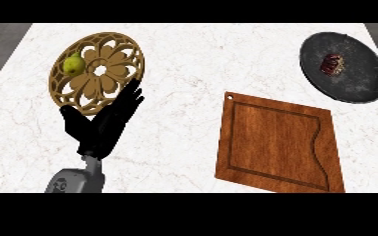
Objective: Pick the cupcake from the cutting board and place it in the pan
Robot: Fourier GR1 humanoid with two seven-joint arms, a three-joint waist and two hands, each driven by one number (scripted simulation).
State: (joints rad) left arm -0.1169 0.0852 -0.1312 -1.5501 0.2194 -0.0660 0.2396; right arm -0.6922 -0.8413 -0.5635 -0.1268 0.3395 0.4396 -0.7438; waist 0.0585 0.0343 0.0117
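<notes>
The white marble counter fills almost the whole view, with thin pale veins running through it.

On it, in the lower right of the frame, lies the wooden cutting board. It is reddish brown, with a groove running around near its edge and a small hole at its upper left corner. It lies a little turned, so its sides are not parallel to the counter's edges. Nothing rests on its surface.

In the upper left of the frame there is a round wooden trivet with a carved flower pattern cut through it.

In the upper right of the frame is the dark grey pan, round and shallow, partly cut by the right edge of the view. It is well apart from the cutting board.

The left hand shows in the lower left, black, on a grey forearm that enters from below. Its fingers are straight and spread, pointing up toward the trivet, and the fingertips overlap the trivet's lower edge in the view. It holds nothing.

The cupcake, dark brown-red, sits inside the pan, near its middle.

A small yellow-green pear lies on the left part of the trivet.
</notes>
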